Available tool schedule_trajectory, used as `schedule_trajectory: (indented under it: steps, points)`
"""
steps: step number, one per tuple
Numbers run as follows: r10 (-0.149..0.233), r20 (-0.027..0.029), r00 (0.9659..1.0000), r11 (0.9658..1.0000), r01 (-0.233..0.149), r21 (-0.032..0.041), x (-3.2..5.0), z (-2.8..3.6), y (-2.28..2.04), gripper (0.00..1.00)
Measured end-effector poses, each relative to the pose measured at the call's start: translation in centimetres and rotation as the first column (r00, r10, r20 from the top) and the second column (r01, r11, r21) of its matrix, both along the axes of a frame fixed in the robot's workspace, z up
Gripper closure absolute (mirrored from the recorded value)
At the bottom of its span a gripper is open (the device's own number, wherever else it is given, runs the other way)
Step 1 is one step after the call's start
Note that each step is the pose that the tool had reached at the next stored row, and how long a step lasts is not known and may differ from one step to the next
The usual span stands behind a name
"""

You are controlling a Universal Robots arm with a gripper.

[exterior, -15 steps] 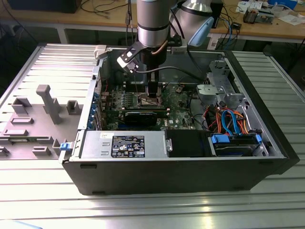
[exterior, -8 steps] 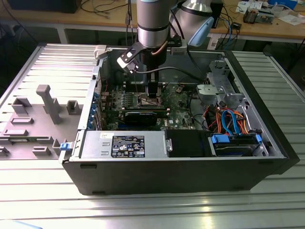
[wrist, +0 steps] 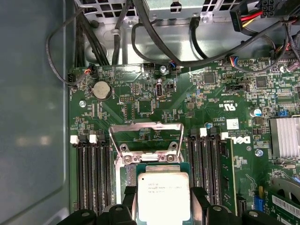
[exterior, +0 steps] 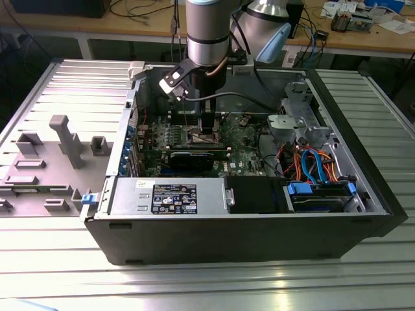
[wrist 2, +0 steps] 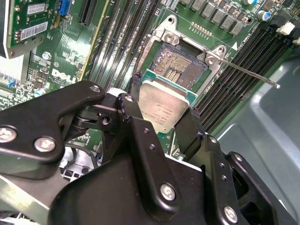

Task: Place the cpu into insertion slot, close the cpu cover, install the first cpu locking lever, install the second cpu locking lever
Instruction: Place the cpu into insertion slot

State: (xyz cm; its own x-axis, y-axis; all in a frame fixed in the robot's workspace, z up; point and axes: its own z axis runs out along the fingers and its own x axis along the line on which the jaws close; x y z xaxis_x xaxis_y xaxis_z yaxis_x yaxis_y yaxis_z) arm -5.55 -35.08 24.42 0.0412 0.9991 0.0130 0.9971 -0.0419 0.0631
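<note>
The task is at its first step, and none of the four is finished as far as the views show. The pincer (wrist 2: 164, 101) pinches the cpu (wrist: 163, 199) by two opposite edges, one black finger on each side, with the silver-grey top facing up. The chip hangs level and just over the insertion slot (wrist 2: 182, 70). In the second wrist view much of the brownish-gold contact field lies bare beyond the chip's far edge. So I judge the chip to be hovering close above the socket and not yet seated.

The cpu cover (wrist: 146, 125) is swung open, its square frame tipped back from the socket over the green motherboard (wrist: 140, 101), so closing it is left to do. One thin wire locking lever (wrist 2: 248, 71) juts free from a socket corner, unlatched. I cannot make out the second lever.

In the exterior view the arm (exterior: 207, 32) reaches straight down into the open computer case (exterior: 227, 233), which stands mid-table (exterior: 207, 285). The socket is in the board toward the case's far wall.
</note>
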Motion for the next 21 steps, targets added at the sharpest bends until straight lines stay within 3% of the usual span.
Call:
schedule_trajectory:
  steps: [21]
  points:
    - [0.000,0.0000,1.0000,1.0000,0.000,0.0000,-0.01,-0.38,0.00,0.45]
